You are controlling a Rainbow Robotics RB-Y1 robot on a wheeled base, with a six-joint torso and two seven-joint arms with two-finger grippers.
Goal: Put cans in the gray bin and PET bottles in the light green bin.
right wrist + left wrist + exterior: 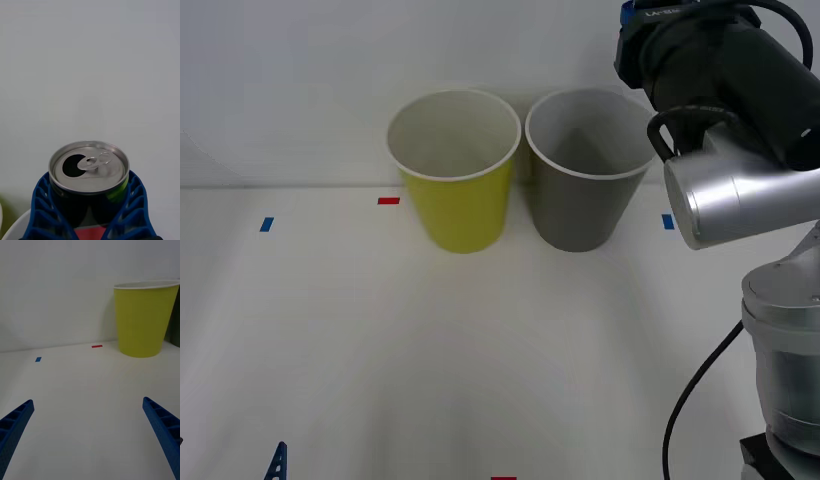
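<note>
1. Right gripper [90, 221] is grasping the can [89, 176]: the blue ribbed fingers [41, 210] are clenched on both sides of its dark body, top and pull tab facing the wrist camera, can opened.
2. In the front view the right arm [740, 120] is raised at the desk's far right, beside and above the gray bin [585, 190]. The gripper itself is hidden behind the arm there, so how the can is lining up over the rim can't be told.
3. Gray bin is standing at the back of the desk, just beside the light green bin [460, 190], green one on the left. Nothing visible inside either.
4. Left gripper [90, 438] is idling low near the desk's front-left, fingers spread wide, holding nothing, facing the light green bin.
5. Judged step: carrying the can to the gray bin, drop not yet done.
6. Next move calls for centring the can over the gray bin's mouth, then releasing; drifting left is risking the wrong bin.
</note>
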